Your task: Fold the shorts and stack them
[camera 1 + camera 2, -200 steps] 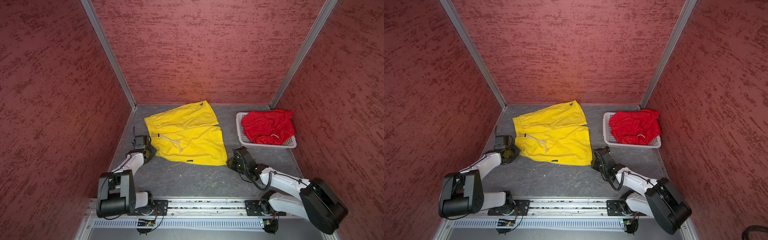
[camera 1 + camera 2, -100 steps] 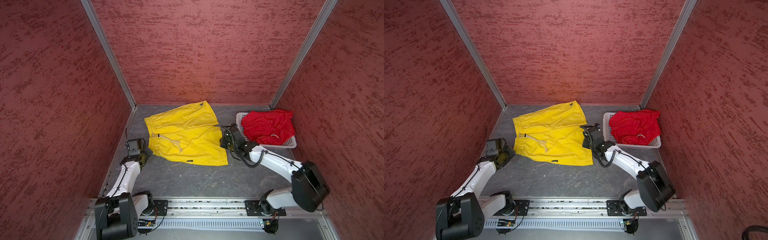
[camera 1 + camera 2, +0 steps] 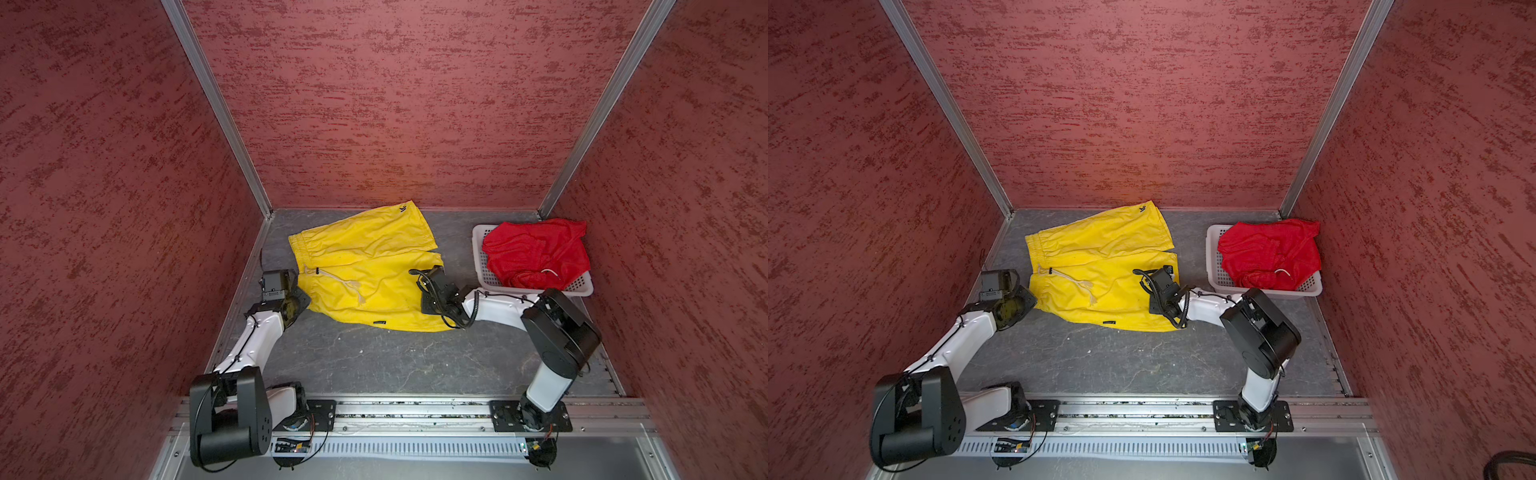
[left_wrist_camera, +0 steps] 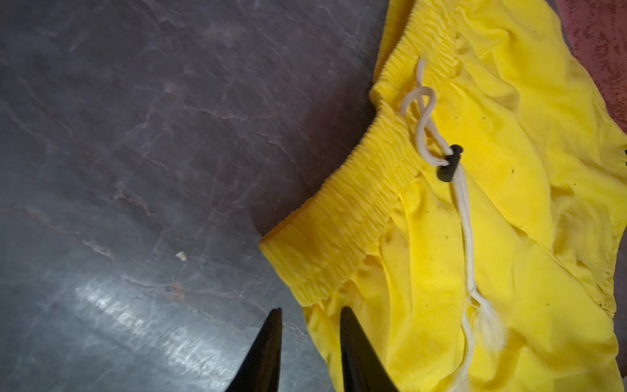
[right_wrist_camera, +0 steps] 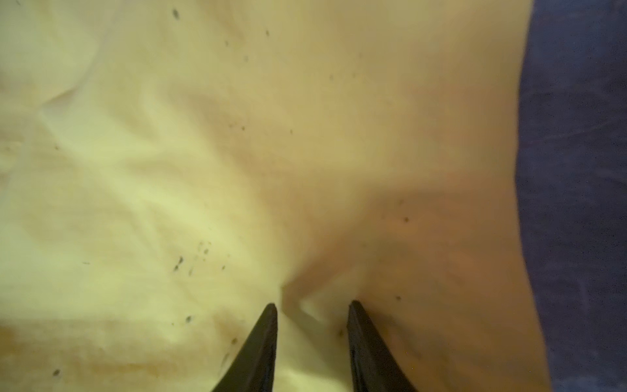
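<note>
Since a second ago my right arm has swung from just right of the yellow shorts (image 3: 365,266) onto them. The right tool (image 5: 312,303) stands apart over the near leg, with a small crease between its tips and nothing clamped. The left tool (image 4: 310,309) remains at the waistband corner, jaws apart, one tip over the bare surface (image 3: 374,361). The yellow shorts lie spread mid-surface, unmoved. The red shorts (image 3: 536,253) sit heaped in the white basket (image 3: 478,257) at far right. Mottled red walls (image 3: 415,104) enclose three sides.
</note>
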`<state>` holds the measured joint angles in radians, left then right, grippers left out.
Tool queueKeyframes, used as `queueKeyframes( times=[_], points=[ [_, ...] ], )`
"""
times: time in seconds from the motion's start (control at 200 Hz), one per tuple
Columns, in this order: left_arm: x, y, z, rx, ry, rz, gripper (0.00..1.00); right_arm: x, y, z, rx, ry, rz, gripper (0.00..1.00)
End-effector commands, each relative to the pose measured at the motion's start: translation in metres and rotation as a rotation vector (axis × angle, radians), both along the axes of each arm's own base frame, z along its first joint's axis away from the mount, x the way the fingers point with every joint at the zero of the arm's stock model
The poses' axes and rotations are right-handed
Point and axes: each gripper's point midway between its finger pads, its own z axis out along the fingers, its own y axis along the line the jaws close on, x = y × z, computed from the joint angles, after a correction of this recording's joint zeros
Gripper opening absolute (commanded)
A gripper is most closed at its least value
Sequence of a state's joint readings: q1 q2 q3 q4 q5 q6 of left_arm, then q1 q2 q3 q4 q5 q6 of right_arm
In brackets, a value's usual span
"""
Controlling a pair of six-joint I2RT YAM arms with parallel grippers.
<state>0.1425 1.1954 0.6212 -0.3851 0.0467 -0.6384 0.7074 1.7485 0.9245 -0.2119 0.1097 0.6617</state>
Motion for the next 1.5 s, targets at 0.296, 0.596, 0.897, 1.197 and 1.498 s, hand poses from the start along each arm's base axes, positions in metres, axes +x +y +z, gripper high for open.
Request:
queueKeyframes(
  times=[0.296,0.596,0.897,1.197,1.498],
  points=[
    [0.058,0.005,0.062,0.039,-0.139,0.026,0.43,-0.126,-0.053,-0.046,-0.109,0.201,-0.075,0.36],
    [0.107,0.025,0.075,0.015,-0.195,0.079,0.39,-0.074,-0.05,0.061,-0.094,-0.043,-0.032,0.48],
    [0.181,0.025,0.038,-0.066,-0.131,-0.025,0.47,0.085,-0.035,0.164,-0.018,-0.211,0.017,0.55],
    [0.206,0.028,-0.009,-0.116,-0.11,-0.048,0.42,0.222,-0.068,0.128,0.152,-0.162,-0.058,0.51],
    [0.222,0.036,-0.015,-0.141,-0.162,-0.034,0.56,0.318,-0.064,0.088,0.233,-0.183,-0.062,0.49]
  ],
)
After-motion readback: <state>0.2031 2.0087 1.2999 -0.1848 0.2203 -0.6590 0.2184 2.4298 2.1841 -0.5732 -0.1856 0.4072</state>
